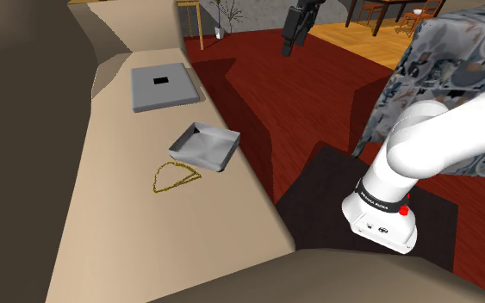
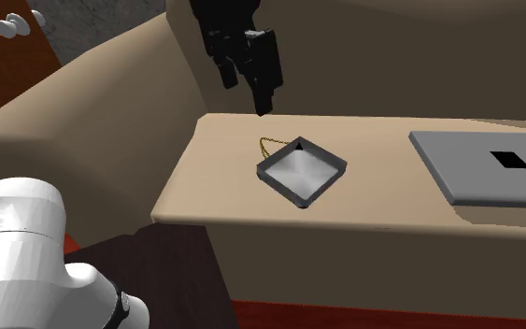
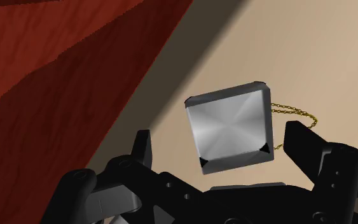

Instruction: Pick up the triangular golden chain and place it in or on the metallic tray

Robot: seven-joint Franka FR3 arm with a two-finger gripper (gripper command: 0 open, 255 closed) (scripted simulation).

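A triangular golden chain [image 1: 175, 177] lies flat on the tan sofa seat, just beside the square metallic tray [image 1: 204, 145], which holds nothing. In the second exterior view the chain [image 2: 272, 145] peeks out from behind the tray [image 2: 301, 171]. My black gripper [image 1: 290, 43] hangs high above the seat, off to the shoulder view's right of the tray. Seen from the second exterior camera, the gripper [image 2: 248, 93] hovers over the seat's far edge. The wrist view looks down on the tray [image 3: 229, 127] and part of the chain [image 3: 295, 113]; the gripper [image 3: 219, 135] is open, fingers wide apart.
A flat grey slab [image 1: 161, 86] with a black rectangle lies farther along the sofa seat beyond the tray. Red-brown floor [image 1: 258, 95] drops away past the seat's edge. My white arm [image 1: 421, 146] rises at the lower right.
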